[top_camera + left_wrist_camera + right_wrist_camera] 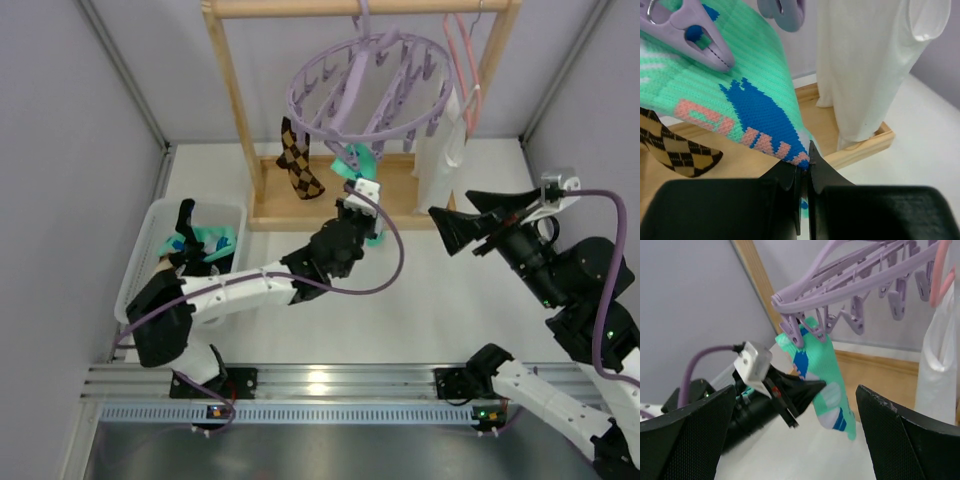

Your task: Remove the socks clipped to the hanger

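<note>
Slippage looms: left claw [802,172], pinched shut on just the tip of the mint-green sock [740,100] pegged to the hanger [370,90], could lose it when pulling (right claw [462,212] gapes empty).

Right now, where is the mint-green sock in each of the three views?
Top external: mint-green sock at centre, hanging under the lilac hanger.
Left wrist: sock fills the upper left, its lower tip pinched in the left gripper.
Right wrist: sock at centre, hanging from a peg.
Shared landmark: the white garment, right of the sock in every view.
</note>
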`<control>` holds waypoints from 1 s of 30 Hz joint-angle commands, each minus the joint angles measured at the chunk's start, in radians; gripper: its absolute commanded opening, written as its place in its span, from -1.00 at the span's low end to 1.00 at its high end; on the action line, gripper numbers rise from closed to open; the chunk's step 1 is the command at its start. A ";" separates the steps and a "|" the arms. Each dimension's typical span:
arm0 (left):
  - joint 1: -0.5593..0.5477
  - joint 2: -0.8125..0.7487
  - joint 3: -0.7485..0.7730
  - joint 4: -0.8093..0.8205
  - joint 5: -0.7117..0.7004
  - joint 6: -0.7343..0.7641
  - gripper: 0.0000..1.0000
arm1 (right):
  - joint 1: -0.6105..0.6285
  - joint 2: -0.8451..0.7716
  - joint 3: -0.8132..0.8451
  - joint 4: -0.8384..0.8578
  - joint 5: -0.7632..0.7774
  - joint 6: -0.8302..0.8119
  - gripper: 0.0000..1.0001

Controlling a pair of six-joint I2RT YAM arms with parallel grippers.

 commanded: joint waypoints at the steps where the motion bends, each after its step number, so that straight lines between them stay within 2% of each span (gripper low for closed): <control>1: -0.077 0.123 0.151 -0.053 -0.292 0.176 -1.00 | -0.014 0.112 0.136 -0.119 0.067 -0.043 0.99; 6: -0.122 0.265 0.291 -0.048 -0.408 0.321 -1.00 | -0.014 0.285 0.375 -0.220 0.041 -0.106 0.96; 11: -0.122 0.378 0.378 -0.045 -0.480 0.409 -1.00 | -0.014 0.480 0.575 -0.321 -0.008 -0.155 0.70; 16: -0.122 0.440 0.452 -0.045 -0.510 0.460 -1.00 | -0.001 0.641 0.714 -0.424 0.064 -0.206 0.46; 24: -0.122 0.512 0.533 -0.045 -0.549 0.515 -1.00 | 0.069 0.762 0.724 -0.397 0.336 -0.252 0.39; 30: -0.134 0.526 0.556 -0.045 -0.537 0.521 -1.00 | 0.074 0.816 0.705 -0.326 0.456 -0.295 0.33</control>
